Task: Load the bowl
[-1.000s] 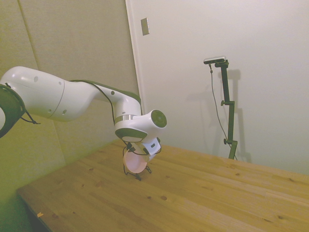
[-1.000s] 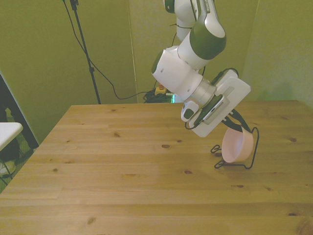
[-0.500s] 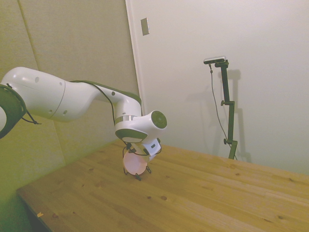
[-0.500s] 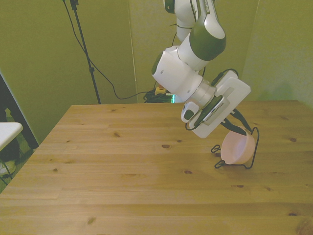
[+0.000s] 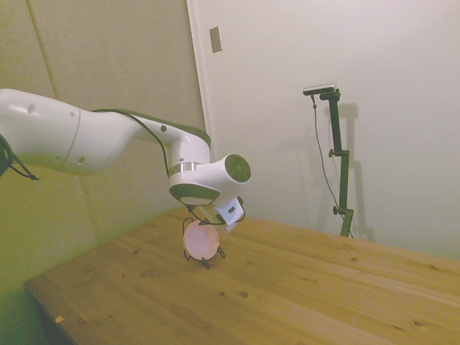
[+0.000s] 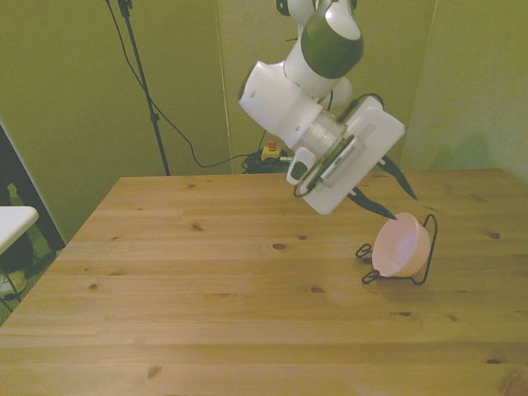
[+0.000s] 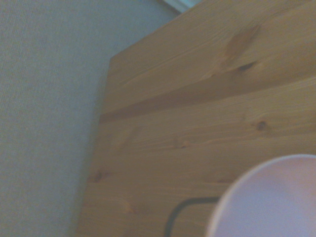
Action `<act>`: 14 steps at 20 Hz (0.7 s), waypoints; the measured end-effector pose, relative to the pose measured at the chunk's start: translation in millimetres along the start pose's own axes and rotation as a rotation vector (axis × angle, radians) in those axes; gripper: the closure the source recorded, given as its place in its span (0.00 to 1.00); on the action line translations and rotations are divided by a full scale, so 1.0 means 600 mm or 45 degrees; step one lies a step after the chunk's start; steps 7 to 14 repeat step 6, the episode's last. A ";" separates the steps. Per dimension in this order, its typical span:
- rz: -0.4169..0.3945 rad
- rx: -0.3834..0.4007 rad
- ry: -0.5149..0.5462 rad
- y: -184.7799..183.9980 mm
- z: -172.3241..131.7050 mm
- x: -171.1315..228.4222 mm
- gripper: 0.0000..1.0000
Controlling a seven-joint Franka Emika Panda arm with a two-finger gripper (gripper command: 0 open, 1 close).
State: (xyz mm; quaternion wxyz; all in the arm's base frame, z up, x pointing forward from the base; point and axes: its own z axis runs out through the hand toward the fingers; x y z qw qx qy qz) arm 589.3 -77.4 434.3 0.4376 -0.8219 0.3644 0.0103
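A white Franka arm [image 6: 285,95] built of smooth, rounded glossy shells, with dark bands at the joints that read greenish-black in this light. A round dark cap [image 5: 237,167] marks the side of the wrist joint, ringed by a thin metallic collar [image 5: 181,169]. Small dark dots, apparently screw recesses, sit along the big link [image 5: 65,140]. A flat white rectangular block [image 6: 351,161] bearing a dark slotted strip carries the gripper [image 6: 394,198], whose 2 slim black fingers [image 6: 371,205] taper to points. Thin black cables [image 6: 307,188] loop around the wrist.
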 end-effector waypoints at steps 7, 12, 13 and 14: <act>0.075 -0.187 0.311 0.041 -0.098 -0.028 0.00; 0.075 -0.187 0.311 0.041 -0.098 -0.028 0.00; 0.075 -0.187 0.311 0.041 -0.098 -0.028 0.00; 0.075 -0.187 0.311 0.041 -0.098 -0.028 0.00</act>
